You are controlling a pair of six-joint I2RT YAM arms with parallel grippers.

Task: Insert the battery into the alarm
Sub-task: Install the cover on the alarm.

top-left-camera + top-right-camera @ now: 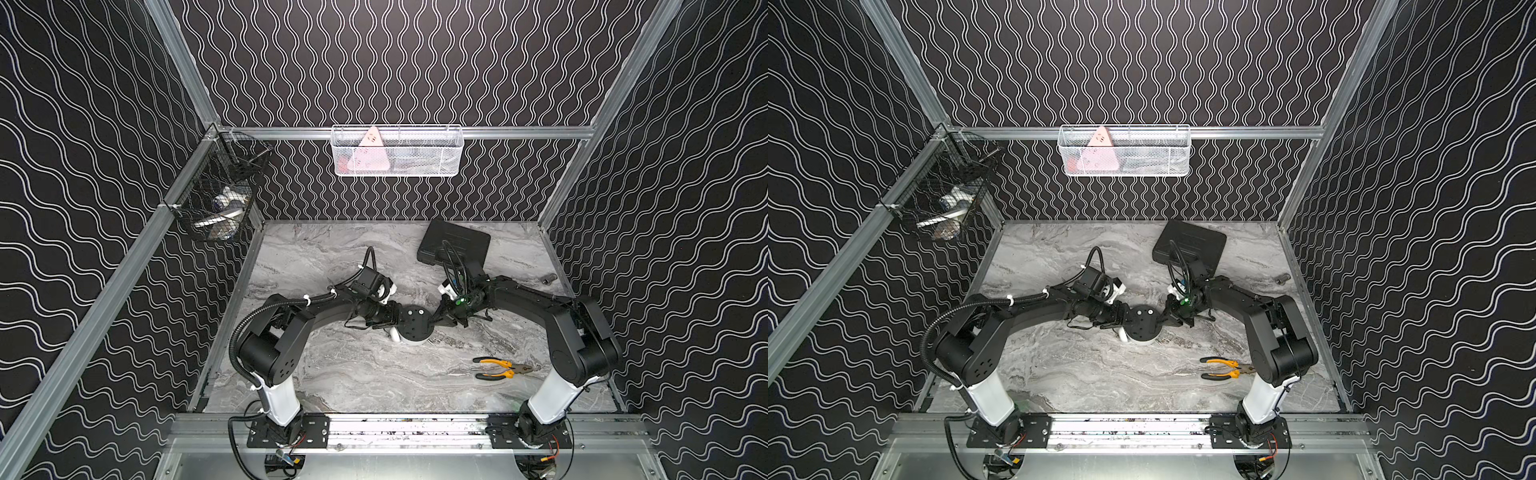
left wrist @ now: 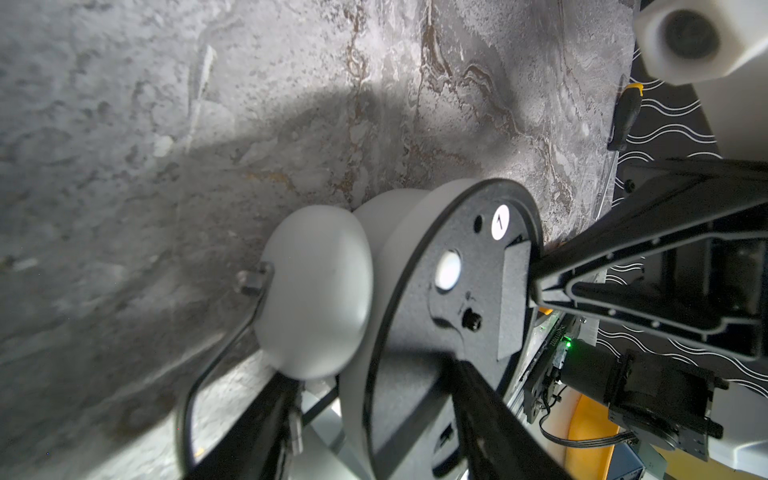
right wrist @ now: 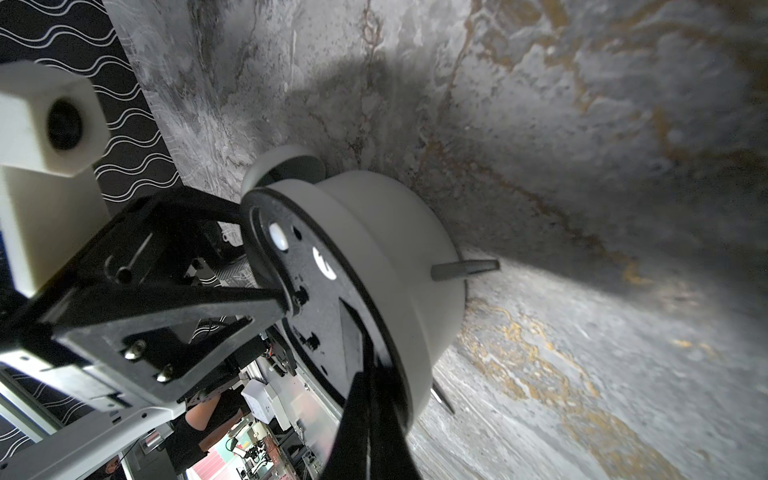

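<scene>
I see the alarm [image 1: 413, 322] lying with its dial down on the marble table [image 1: 332, 257]. It is nearer to the arm bases than the black case [image 1: 455, 245] and a little to the left of it, and both top views show it there. Its body is round and white, and it becomes narrower toward the table. The circular back panel is black and faces up. On this panel I see a white round knob [image 2: 448, 269], a small white sticker [image 2: 500, 221], some small holes and a rectangular cover [image 2: 513, 299]. One white bell [image 2: 316, 291] sits at the side with a thin wire handle near it, and a short leg [image 3: 465, 268] stands out from the body.

The left gripper [image 1: 397, 321] is part open around the alarm at its left edge. One finger lies over the back panel and the other passes on the table side beside the bell. The right gripper [image 3: 362, 336] has its jaws fully together and holds nothing. Its tip seems to touch the back panel at the edge of the rectangular cover.

The yellow-handled pliers [image 1: 500, 368] lie flat, well apart from the black case, toward the right arm's base.
</scene>
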